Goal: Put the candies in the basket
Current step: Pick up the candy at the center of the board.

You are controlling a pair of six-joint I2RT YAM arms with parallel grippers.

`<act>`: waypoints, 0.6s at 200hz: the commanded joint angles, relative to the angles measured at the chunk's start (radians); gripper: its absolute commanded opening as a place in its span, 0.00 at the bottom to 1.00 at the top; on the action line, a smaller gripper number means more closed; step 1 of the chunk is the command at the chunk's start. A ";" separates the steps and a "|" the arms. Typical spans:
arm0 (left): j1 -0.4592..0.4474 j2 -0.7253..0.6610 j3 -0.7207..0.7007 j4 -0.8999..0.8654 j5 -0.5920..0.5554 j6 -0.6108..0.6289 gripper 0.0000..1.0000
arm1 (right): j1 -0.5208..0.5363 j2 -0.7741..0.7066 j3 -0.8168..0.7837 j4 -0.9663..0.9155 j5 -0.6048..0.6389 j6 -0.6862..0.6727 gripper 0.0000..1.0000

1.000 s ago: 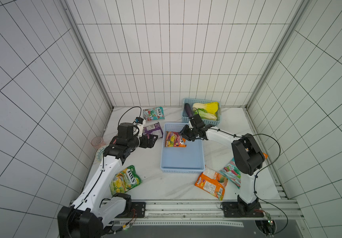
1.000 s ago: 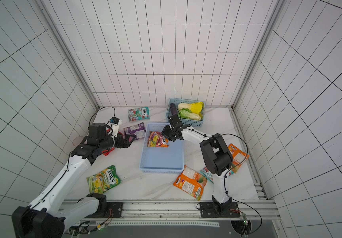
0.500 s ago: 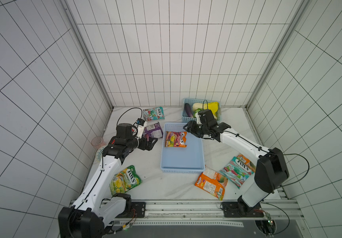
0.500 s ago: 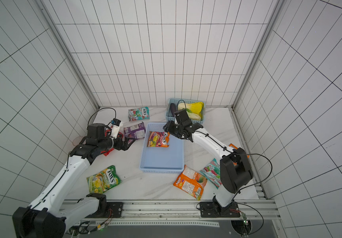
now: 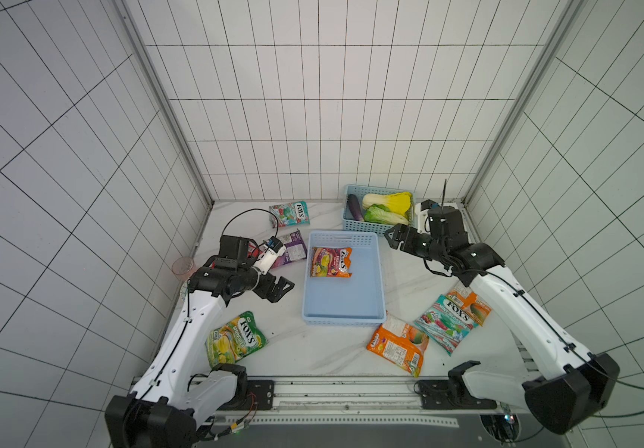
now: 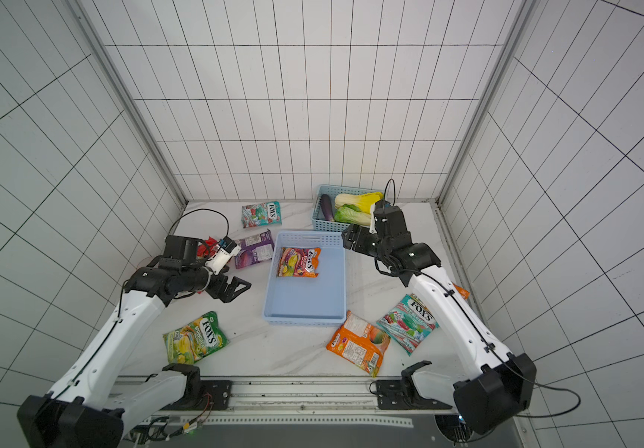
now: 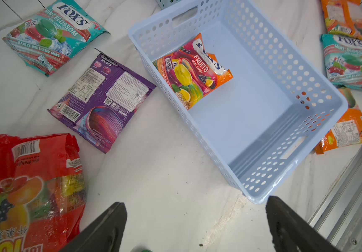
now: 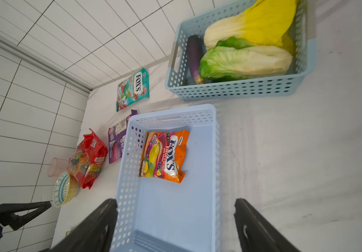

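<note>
Seemingly marble tabletop (image 5: 312, 349), orange candy bag (image 5: 330, 262) inside blue basket (image 5: 341, 294)

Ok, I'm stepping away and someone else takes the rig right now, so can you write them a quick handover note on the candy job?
Left gripper: open, empty, above the table left of the basket.
Right gripper: open, empty, near the basket's far right corner.
Done: one fruit bag lies in the basket.
Left: seven bags on the table: back teal bag, purple bag, red bag at the left edge, green-yellow bag front left, front orange bag, front teal bag, and a second orange bag against it.
</note>
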State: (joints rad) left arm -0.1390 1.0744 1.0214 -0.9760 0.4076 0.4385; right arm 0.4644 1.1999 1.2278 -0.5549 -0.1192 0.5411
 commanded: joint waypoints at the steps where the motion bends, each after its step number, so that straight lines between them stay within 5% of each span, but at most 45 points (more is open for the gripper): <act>1: 0.014 0.025 0.059 -0.177 -0.110 0.154 0.98 | -0.046 -0.088 -0.033 -0.096 0.056 -0.151 0.91; 30: 0.045 0.020 0.063 -0.272 -0.151 0.254 0.98 | -0.070 -0.188 -0.076 -0.120 0.115 -0.318 1.00; 120: 0.201 0.076 -0.023 -0.391 -0.282 0.471 0.98 | -0.076 -0.479 -0.340 0.013 0.255 -0.609 0.99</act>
State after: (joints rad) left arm 0.0280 1.1362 1.0336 -1.3464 0.1844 0.8070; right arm 0.3931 0.8051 0.9943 -0.6319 0.0948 0.0200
